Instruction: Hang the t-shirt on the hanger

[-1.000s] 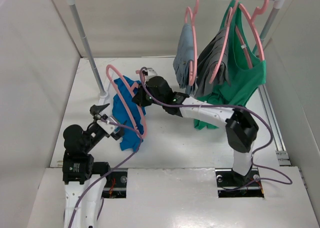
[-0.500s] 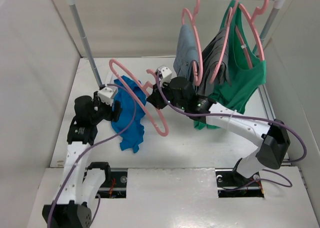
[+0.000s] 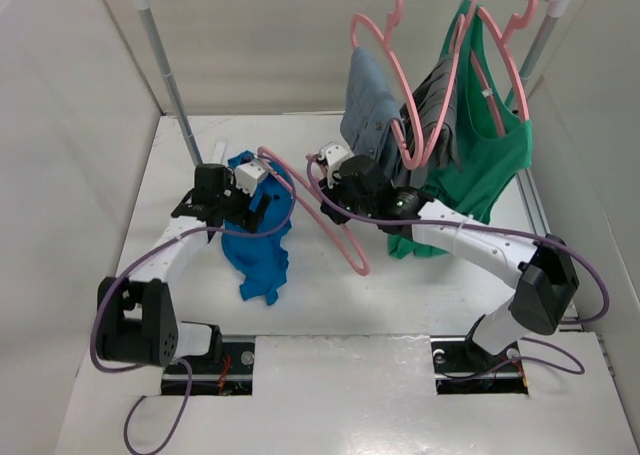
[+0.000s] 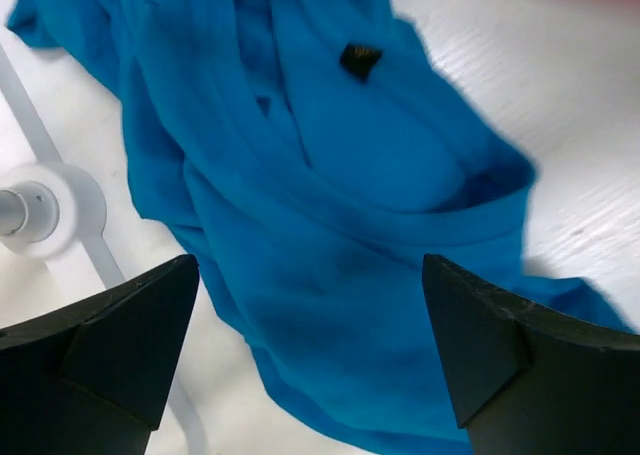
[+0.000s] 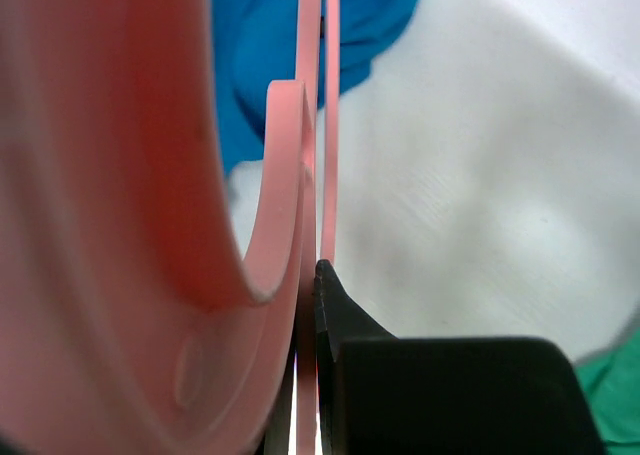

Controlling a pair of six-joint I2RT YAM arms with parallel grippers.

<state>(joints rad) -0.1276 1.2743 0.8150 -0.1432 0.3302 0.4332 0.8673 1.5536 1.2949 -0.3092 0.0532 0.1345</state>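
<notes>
Mid-table | hanger (image 5: 100, 225) in R end effector (image 3: 324, 188); long axis far-left→near-right | t-shirt (image 3: 262, 250) crumpled

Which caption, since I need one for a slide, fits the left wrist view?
Open left pincer poised above the crumpled blue t-shirt on the white table.

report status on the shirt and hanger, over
Left jaws open above the t-shirt, heaped on the table. Right jaws shut on the hanger, beside the shirt. Grey garments hang close behind right arm.
</notes>
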